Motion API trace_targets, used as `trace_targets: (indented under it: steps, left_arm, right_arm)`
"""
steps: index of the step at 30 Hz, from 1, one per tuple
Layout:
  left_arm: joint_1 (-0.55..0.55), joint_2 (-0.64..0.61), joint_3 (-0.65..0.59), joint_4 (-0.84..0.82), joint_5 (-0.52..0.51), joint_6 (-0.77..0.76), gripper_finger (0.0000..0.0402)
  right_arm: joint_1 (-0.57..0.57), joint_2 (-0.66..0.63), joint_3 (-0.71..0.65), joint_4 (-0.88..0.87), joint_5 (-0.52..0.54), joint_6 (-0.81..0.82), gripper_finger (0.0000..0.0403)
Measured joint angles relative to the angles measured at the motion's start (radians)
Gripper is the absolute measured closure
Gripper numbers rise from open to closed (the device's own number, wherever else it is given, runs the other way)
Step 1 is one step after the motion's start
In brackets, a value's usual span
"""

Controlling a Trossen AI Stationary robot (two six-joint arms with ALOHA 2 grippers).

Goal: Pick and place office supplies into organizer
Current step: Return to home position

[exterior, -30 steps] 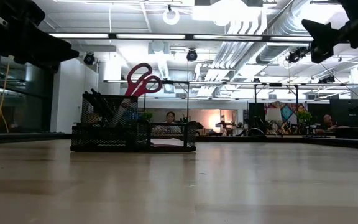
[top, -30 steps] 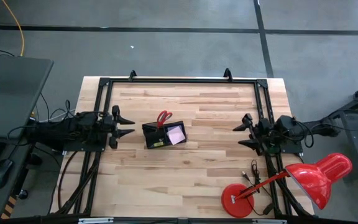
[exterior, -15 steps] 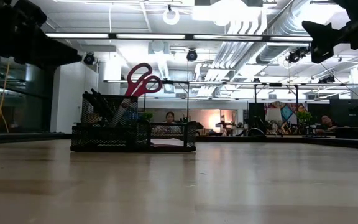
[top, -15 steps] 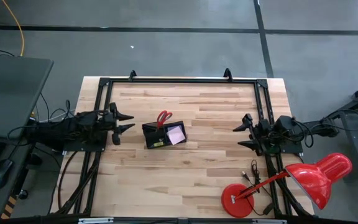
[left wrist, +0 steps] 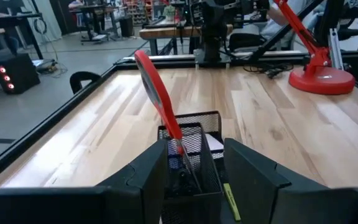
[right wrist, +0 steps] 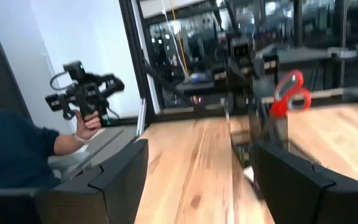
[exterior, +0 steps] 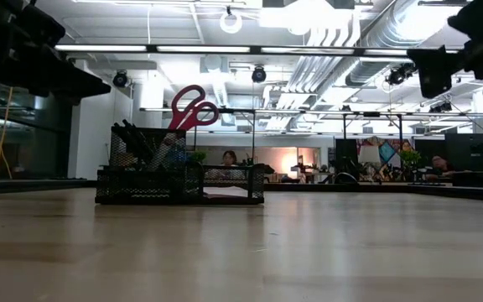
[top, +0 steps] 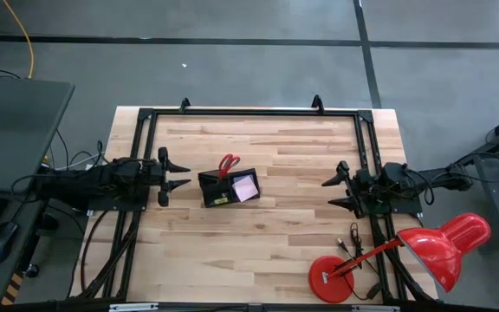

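The black mesh organizer [top: 225,188] stands on the table left of centre. The red-handled scissors [top: 229,164] stick up out of its tall compartment, handles on top [exterior: 191,106], beside several black pens [exterior: 132,134]. A pink pad [top: 244,186] lies flat in the low compartment. No purple pad shows. My left gripper [top: 177,173] hovers open just left of the organizer; in its wrist view the scissors [left wrist: 157,93] rise between its fingers. My right gripper [top: 331,191] hangs open far to the right, facing the organizer [right wrist: 272,130].
A red desk lamp stands on its round base [top: 331,279] at the near right corner, its shade [top: 444,243] past the table's edge. A black frame [top: 249,111] runs around the tabletop. A person's hand [right wrist: 89,124] holds a device beyond the table.
My right gripper has dropped a little and turned slightly; its wrist view is blurred by motion. The organizer and its contents have stayed still.
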Motion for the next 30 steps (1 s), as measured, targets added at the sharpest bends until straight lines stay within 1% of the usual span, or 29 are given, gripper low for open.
trace_targets:
  steps: [6,30]
  left_arm:
    - [0.000,0.013,0.000,0.003,0.000,-0.008,0.0256]
    - [0.000,0.013,0.000,0.003,0.000,-0.009,0.0256]
  right_arm:
    - [0.000,0.001,0.000,-0.082,-0.002,0.013,0.0132]
    - [0.000,0.002,0.001,-0.087,0.008,0.014,0.0132]
